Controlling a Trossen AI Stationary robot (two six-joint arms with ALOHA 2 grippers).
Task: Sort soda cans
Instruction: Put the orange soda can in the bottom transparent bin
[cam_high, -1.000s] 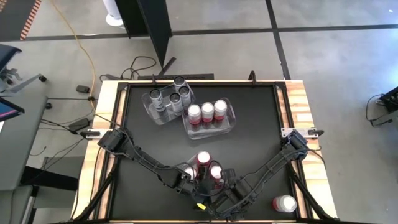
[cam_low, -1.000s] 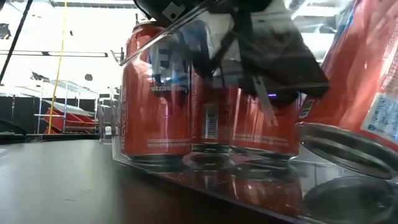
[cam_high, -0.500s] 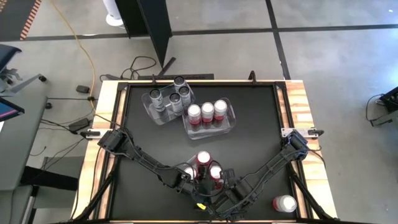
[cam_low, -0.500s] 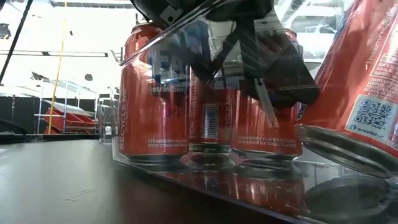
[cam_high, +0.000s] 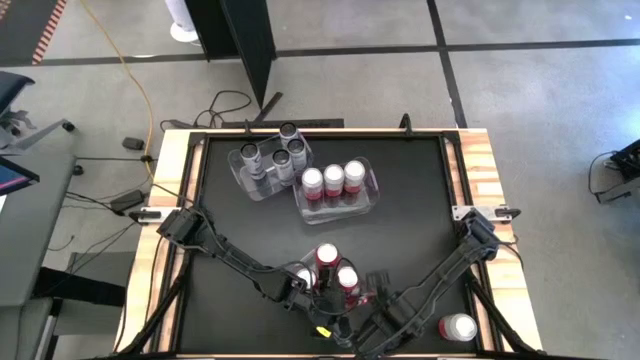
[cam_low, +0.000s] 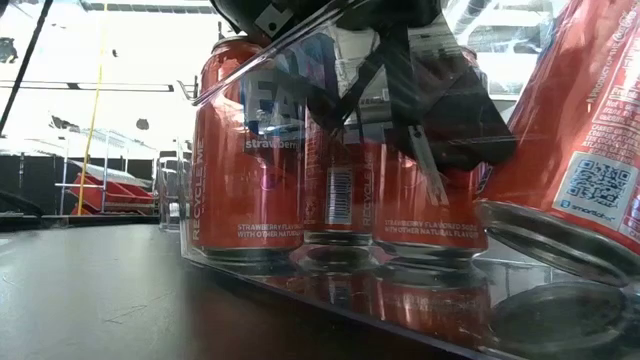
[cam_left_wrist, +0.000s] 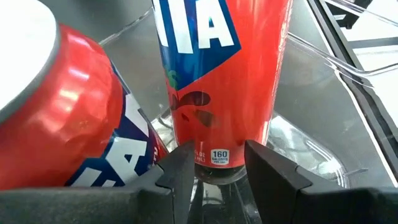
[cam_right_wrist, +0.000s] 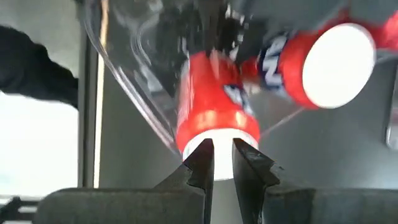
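Observation:
A clear bin (cam_right_wrist: 134, 87) stands near the table's front edge with four red soda cans in it, their pale tops (cam_high: 327, 256) showing from above. Three cans stand upright. Another (cam_left_wrist: 68, 118) leans tilted beside them and shows large in the low view (cam_low: 580, 130). My left gripper (cam_left_wrist: 214, 158) is at the bin's near-left side (cam_high: 298, 292), its fingers a small gap apart. My right gripper (cam_right_wrist: 222, 152) points straight down over the right-hand can (cam_high: 347, 277), fingers almost together, just above that can's top (cam_right_wrist: 217, 146). My left gripper comes slanting down from the near left and closes on the clear bin low on its wall (cam_left_wrist: 214, 186), in front of an upright can's base. The plastic is see-through, so the exact part is unclear. The bin rests flat on the table. My right gripper's fingertips (cam_right_wrist: 202, 155) stand at the can's top; I cannot tell whether they touch it.
At the far side stand two more clear bins, one with grey cans (cam_high: 265, 160) and one with three red cans (cam_high: 335, 185). A lone can (cam_high: 458, 327) stands at the near right corner. Bare black mat (cam_high: 420, 210) lies between the bins and toward the right.
My right gripper has tipped a little and swung slightly toward the table's right edge, uncovering more of the right-hand can's top. The tilted can close to the low camera has turned slightly, so that a square code on its label now faces the camera.

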